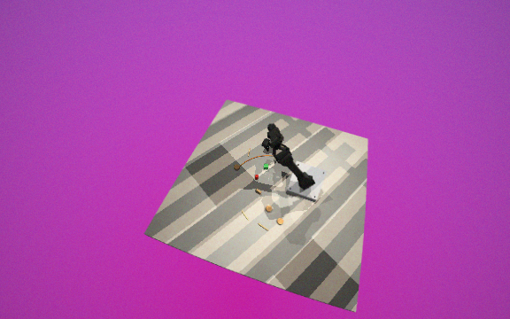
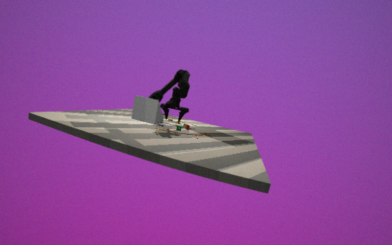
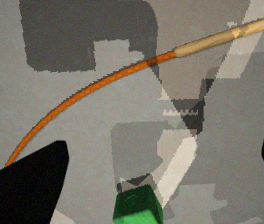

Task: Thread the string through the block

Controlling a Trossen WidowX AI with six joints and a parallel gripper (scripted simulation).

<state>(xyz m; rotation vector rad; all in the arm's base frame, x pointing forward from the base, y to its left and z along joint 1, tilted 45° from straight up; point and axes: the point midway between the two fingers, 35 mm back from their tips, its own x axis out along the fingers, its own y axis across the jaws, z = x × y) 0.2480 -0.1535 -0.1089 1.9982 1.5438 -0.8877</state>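
The wooden block (image 1: 258, 191) is a small brown piece on the table, apart from the string; its hole is too small to make out. A dark round button (image 1: 236, 167) (image 2: 207, 134) lies at the string's fixed end. The orange string (image 1: 251, 158) (image 3: 83, 95) curves from it towards the arm. The pale stick (image 3: 223, 37) on its free end lies at the upper right of the wrist view and runs out of frame. My gripper (image 2: 173, 120) (image 3: 167, 148) is wide open and empty above the table, with the stick off beyond the fingertips in the wrist view.
A green cube (image 1: 266, 166) (image 2: 179, 128) (image 3: 138, 205) lies below the spread fingers. A red object (image 1: 257, 176) (image 2: 187, 127) is between it and the block. Two orange discs (image 1: 268, 208) (image 1: 280, 221) and loose sticks (image 1: 244, 215) (image 1: 263, 227) (image 1: 249, 152) lie around. The grey base (image 2: 145, 109) carries the arm.
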